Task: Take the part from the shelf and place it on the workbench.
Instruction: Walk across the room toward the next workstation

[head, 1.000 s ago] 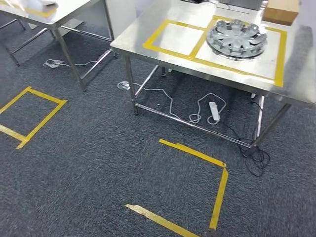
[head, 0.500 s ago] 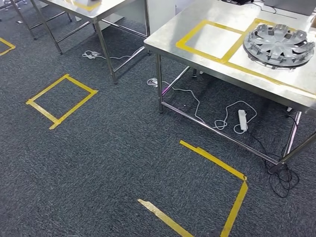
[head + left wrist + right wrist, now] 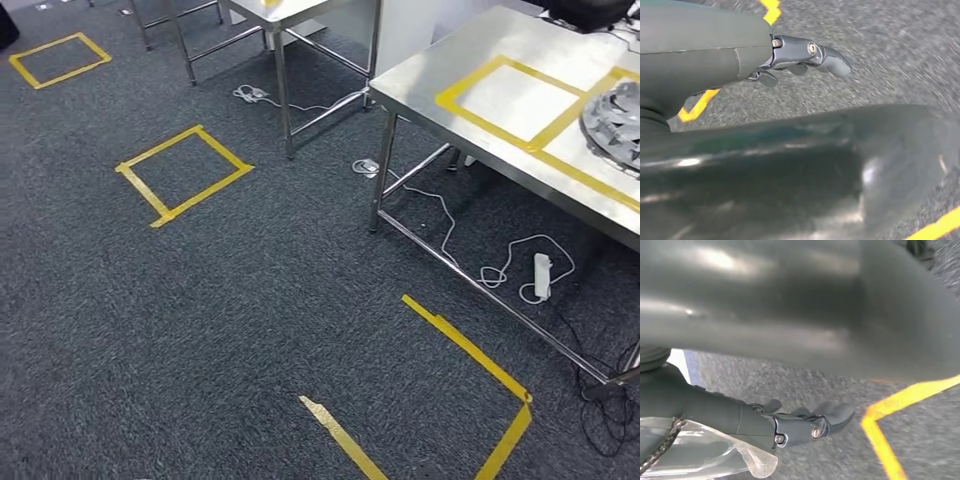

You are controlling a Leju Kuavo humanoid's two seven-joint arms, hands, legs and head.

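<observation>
Above grey carpet, left hand (image 3: pixel 798 57) fingers extended, holding nothing, right hand (image 3: pixel 802 422) fingers likewise loosely extended, empty

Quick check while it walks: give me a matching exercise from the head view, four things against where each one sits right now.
Things:
1. wheel cover
2. white power strip
3. closed yellow tape square
4. open-sided yellow tape outline

Places:
A. on the carpet under the steel table
B. on the tabletop at the picture's right edge
C. on the carpet nearest the camera
D. on open carpet left of the table

Pairs: 1-B, 2-A, 3-D, 4-C
</observation>
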